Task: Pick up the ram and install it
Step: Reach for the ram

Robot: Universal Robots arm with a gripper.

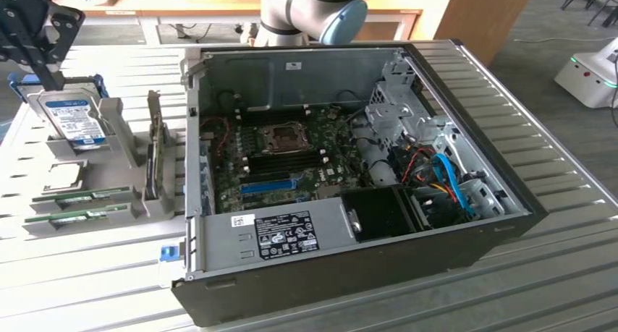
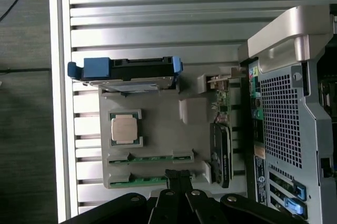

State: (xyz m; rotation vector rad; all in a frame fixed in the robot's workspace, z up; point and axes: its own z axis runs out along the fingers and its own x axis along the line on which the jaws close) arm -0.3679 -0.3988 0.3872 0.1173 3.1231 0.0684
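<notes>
A grey holder on the desk is shown carrying five parts: one hard drive, one processor, one upright card, and two sticks, the ram and a second ram, seated side by side in its slots. One motherboard is housed in the open computer case. The tool is seen above the holder, jaws together, nothing gripped.
</notes>
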